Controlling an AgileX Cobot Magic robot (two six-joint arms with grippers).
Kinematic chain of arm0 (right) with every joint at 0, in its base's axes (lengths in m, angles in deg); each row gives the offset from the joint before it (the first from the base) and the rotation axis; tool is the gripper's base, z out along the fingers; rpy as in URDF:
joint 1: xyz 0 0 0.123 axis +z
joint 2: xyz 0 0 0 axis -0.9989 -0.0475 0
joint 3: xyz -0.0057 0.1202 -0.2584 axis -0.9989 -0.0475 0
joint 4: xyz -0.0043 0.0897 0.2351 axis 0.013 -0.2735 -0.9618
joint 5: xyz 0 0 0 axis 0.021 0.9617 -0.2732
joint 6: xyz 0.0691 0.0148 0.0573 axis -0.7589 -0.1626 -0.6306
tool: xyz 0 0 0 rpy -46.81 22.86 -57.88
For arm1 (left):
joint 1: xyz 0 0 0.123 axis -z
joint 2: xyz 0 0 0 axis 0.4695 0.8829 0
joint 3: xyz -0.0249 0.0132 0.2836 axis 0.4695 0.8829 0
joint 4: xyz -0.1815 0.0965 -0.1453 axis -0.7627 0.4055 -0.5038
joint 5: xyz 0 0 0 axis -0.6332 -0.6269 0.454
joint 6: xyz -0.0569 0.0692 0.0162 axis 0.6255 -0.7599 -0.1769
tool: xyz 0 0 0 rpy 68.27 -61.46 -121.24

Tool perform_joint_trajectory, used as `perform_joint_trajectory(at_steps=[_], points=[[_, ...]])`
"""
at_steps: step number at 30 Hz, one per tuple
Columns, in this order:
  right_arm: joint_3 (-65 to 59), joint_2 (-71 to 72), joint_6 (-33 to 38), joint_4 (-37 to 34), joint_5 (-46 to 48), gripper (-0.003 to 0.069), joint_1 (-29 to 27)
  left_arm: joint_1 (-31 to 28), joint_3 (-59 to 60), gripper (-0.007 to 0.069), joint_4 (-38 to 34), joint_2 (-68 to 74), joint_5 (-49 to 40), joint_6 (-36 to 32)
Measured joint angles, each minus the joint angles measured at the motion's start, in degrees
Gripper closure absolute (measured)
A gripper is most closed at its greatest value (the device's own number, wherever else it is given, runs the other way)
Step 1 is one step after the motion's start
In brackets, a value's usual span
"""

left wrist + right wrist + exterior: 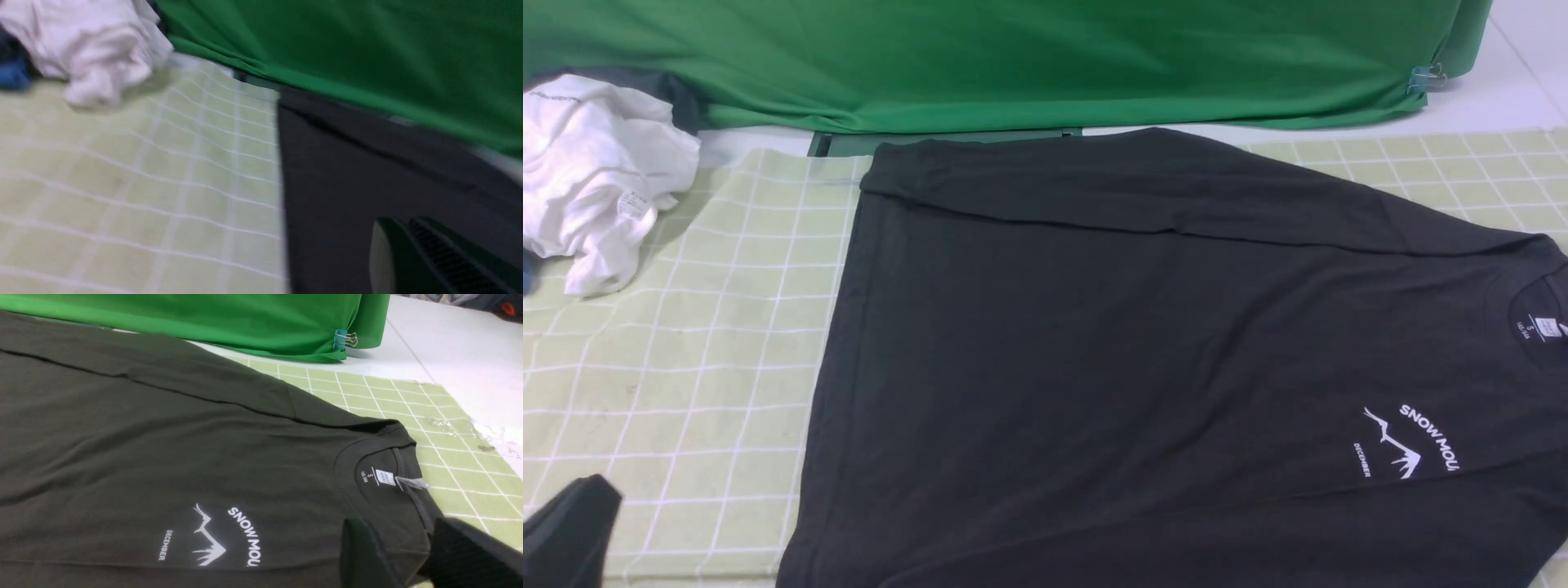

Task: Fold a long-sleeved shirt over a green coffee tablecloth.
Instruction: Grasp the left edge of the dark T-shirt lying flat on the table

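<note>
Black shirt point(1143, 343) lies flat and face up on the checked tablecloth point(686, 367). Its collar points to the robot's right and its hem to the left. White chest logo and neck label are visible. A band of fabric is folded over along the far edge.

Left gripper point(404, 228): at the near left, beside the hem. View is blurred; fingers clenched, no cloth seen between them.

Right gripper point(398, 535): just beside the collar, fingers spread, nothing pinched.

White garment point(596, 171) sits crumpled at the far left. Green drape point(1013, 57) runs along the back, with a clip point(341, 338) at its corner.
</note>
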Motion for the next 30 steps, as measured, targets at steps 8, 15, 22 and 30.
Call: perform_joint_trajectory(at_steps=[8, 15, 22, 30], points=[[0.0, 0.0, -5.7, -3.9, -1.2, 0.0414, 0.0, 0.0, 0.0, 0.0589, -24.1, 0.0, 0.4, 10.1], [0.0, 0.0, -37.1, -16.2, -2.3, 0.0414, 0.0, 0.0, 0.0, 0.0589, -25.5, 0.0, 0.6, 10.5], [0.0, 0.0, -40.4, -16.8, -5.3, 0.0424, 0.0, 0.0, 0.0, 0.0589, -25.6, 0.0, 0.6, 10.5], [4.2, -0.5, -31.8, -16.8, -10.6, 0.0640, 0.0, 0.0, -3.3, 0.0589, -23.1, 0.0, 0.2, 10.3]])
